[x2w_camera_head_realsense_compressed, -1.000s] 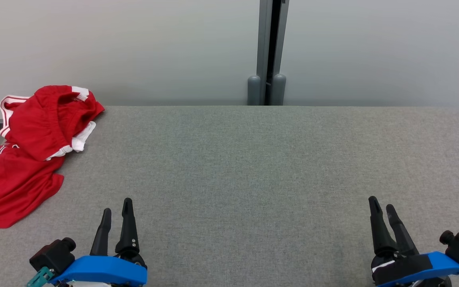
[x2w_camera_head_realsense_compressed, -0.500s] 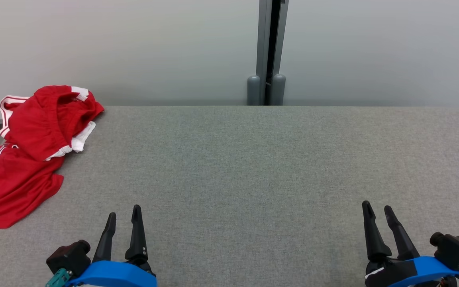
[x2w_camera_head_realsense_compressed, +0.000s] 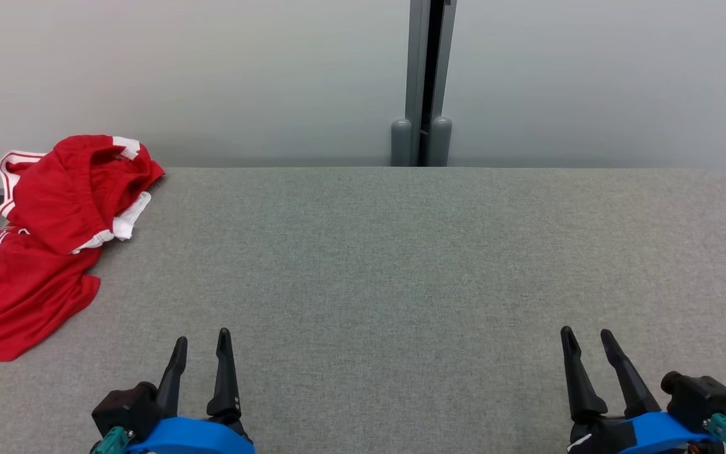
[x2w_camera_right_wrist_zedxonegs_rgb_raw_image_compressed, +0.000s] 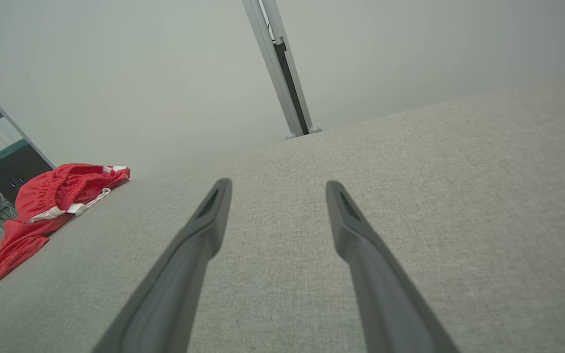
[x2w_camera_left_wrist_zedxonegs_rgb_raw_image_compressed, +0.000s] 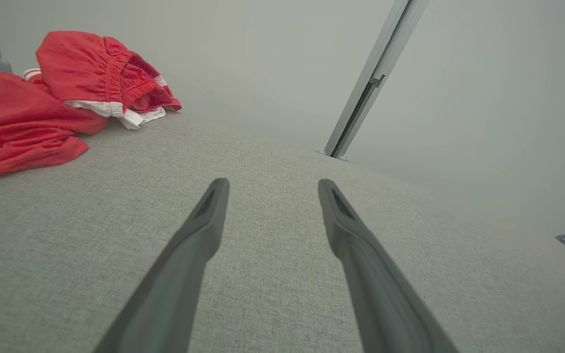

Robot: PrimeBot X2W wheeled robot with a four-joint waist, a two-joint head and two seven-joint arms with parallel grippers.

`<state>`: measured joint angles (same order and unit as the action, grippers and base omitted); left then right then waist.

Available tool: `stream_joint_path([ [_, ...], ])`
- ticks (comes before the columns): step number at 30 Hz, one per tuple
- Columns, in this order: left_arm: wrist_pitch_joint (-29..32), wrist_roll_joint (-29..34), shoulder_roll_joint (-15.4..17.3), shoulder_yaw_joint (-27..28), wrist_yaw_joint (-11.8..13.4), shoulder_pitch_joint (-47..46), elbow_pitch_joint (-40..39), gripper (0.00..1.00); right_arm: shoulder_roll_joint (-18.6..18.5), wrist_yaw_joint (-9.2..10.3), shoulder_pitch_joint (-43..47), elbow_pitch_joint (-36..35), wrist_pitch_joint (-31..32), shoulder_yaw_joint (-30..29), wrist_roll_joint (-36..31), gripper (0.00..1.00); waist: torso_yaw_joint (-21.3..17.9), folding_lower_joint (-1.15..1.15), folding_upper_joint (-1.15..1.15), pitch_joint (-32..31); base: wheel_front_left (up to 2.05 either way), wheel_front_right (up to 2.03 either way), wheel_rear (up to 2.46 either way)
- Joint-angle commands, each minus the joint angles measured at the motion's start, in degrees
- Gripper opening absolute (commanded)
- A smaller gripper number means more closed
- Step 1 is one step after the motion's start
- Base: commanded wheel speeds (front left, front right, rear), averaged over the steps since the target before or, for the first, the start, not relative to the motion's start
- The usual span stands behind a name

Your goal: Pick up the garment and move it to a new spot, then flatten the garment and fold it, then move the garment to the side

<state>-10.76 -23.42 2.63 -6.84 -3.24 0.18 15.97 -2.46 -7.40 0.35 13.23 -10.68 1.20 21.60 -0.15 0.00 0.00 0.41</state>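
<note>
Both grippers hang low over the near edge of the bench (x2w_camera_head_realsense_compressed: 401,252), a wide slab covered in grey woven cloth, and each has its two dark fingers spread apart with nothing between them and nothing touching them. The left gripper (x2w_camera_head_realsense_compressed: 202,337) sits toward the near left corner, fingers pointing at the far edge; the right gripper (x2w_camera_head_realsense_compressed: 585,332) mirrors it toward the near right corner, jaws just as wide and just as empty. From either wrist, bare grey fabric shows in the gap between the fingers. The garment (x2w_camera_head_realsense_compressed: 41,252) lies well apart from both, up at the far left corner: a crumpled red heap with white trim and a gathered elastic band, bunched thickest at the far edge and trailing toward the near side along the bench's left edge. It is ahead and to the left of the left gripper, and across the bench's whole width from the right one. Beyond the far edge stands a pale wall with a grey upright post (x2w_camera_head_realsense_compressed: 426,82).
</note>
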Motion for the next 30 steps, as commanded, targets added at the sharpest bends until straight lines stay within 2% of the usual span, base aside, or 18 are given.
stream_joint_path([
  [1, -0.4, 1.1, 0.3, -0.3, 0.2, -0.1, -0.2, 1.00, -0.5, -0.11, 0.2, -0.2, -0.5, 0.1, -1.2, 1.00, 0.0, 0.00, 0.00, 0.0, 0.00, 0.00, 0.00],
  [30, -3.7, 12.6, 0.3, -2.1, 1.1, -0.4, 3.7, 1.00, -0.6, -0.09, 0.3, 1.5, -3.9, 0.5, -14.3, 1.00, 0.1, 0.00, 0.00, 0.2, 0.00, 0.00, 0.00],
])
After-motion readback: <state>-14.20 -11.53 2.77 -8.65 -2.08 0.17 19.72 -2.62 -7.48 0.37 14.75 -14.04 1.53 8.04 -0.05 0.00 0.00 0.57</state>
